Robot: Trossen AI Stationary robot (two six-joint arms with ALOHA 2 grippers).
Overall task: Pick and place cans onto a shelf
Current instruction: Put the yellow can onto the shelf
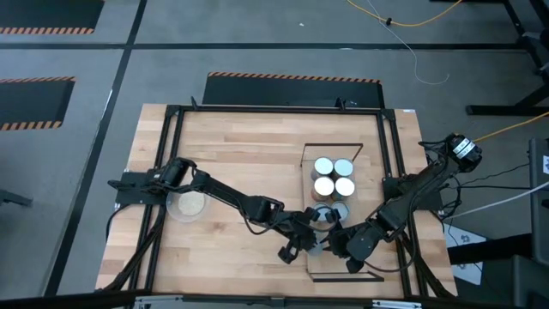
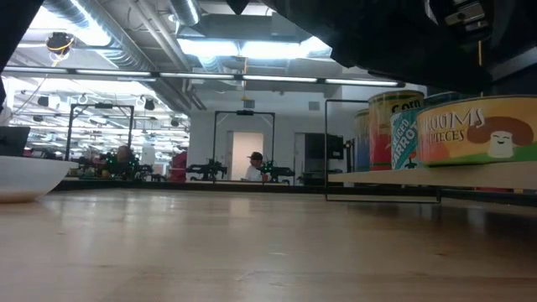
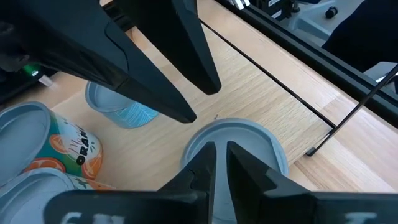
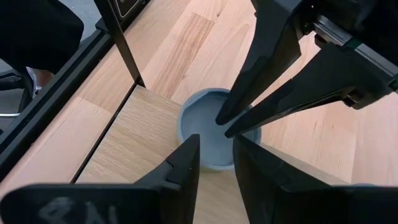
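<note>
Item 1, dish (image 1: 188,204): we log it on the worktop (image 1: 232,154), well left of the shelf (image 1: 330,262).

Item 2, left end effector (image 1: 302,244): at the shelf's left edge, fingers nearly closed above a blue-grey can (image 3: 235,142), gripping nothing.

Item 3, right end effector (image 1: 328,243): facing it over the same can (image 4: 211,134), slightly parted, empty.

Risk: we judge both could collide or tip this can.

Item 4, six cans (image 1: 333,177): on the shelf beyond.

Lettering: "ORAN…" (image 3: 79,142); "…OOMS PIECES" (image 2: 470,127).
</note>
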